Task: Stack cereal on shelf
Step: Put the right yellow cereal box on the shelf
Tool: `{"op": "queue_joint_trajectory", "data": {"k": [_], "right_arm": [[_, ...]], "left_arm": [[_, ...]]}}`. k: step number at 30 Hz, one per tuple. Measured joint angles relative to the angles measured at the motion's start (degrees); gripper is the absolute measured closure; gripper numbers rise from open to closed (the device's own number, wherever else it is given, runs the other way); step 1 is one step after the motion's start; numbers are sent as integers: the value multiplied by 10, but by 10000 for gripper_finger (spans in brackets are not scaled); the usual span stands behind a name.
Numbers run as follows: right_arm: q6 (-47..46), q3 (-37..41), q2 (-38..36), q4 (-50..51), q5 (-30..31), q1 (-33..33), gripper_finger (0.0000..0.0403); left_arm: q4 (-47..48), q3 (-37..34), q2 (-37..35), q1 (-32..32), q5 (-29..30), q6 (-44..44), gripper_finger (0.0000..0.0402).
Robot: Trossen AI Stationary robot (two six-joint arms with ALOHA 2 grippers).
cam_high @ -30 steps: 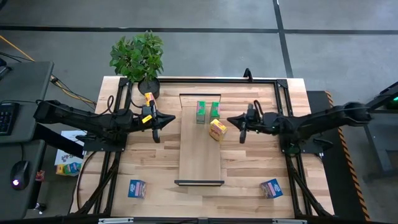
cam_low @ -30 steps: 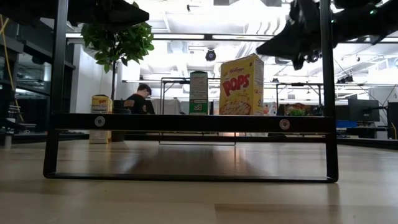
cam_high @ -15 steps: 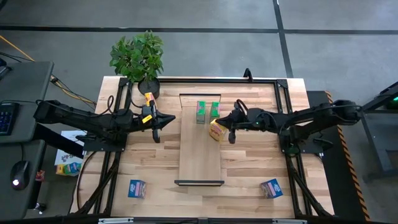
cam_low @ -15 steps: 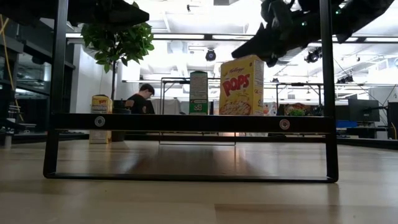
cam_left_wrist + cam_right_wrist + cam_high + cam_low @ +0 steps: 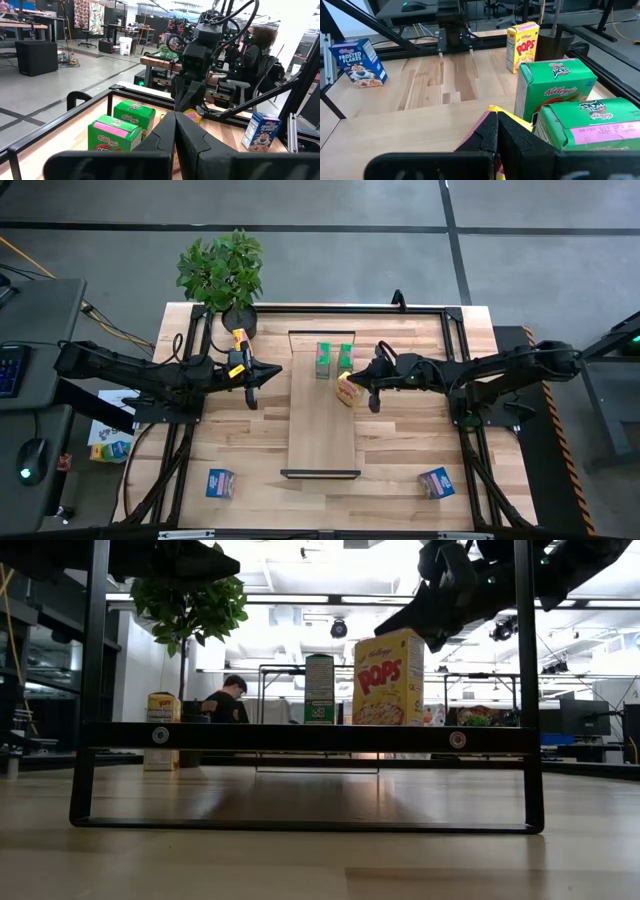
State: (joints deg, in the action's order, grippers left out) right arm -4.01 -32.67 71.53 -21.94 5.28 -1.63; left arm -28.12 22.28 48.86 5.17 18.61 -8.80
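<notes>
The shelf (image 5: 322,430) lies along the table's middle. Two green cereal boxes (image 5: 334,359) stand upright on its far end, and a yellow box (image 5: 349,390) stands at its right edge, showing tall in the low view (image 5: 388,680). My right gripper (image 5: 353,380) is shut and sits at that box's top (image 5: 428,628). My left gripper (image 5: 272,368) is shut and hovers left of the shelf. The second yellow box (image 5: 238,340) stands on the table near the plant pot. Blue boxes stand near the table's near-left (image 5: 220,482) and near-right (image 5: 436,482) corners. My right gripper comes level from the table's right, its shut fingers (image 5: 492,132) just over the top of the yellow box (image 5: 516,126) on the shelf. I cannot tell whether they touch it. The box stands upright on the shelf.
A potted plant (image 5: 222,275) stands at the table's far-left corner. A black frame (image 5: 440,310) runs around the table's edges. The shelf's near bracket (image 5: 310,737) spans the low view. Bare shelf (image 5: 322,445) lies nearer than the boxes. A person sits in the room behind (image 5: 225,700).
My right gripper has moved toward the table's left and slightly down, from clear of the shelf to the top of the yellow box at the shelf's right edge. The box has stayed upright in place.
</notes>
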Motion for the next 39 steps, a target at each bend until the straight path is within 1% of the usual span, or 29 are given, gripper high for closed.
{"op": "queue_joint_trajectory", "data": {"k": [18,28,39], "right_arm": [[-24,-1,-1,31,-2,0,403],[-35,-2,36,18,-11,0,403],[-32,2,15,3,-16,0,403]], "left_arm": [[0,0,0,0,0,0,402],[0,0,0,0,0,0,402],[1,0,0,0,0,0,401]]}}
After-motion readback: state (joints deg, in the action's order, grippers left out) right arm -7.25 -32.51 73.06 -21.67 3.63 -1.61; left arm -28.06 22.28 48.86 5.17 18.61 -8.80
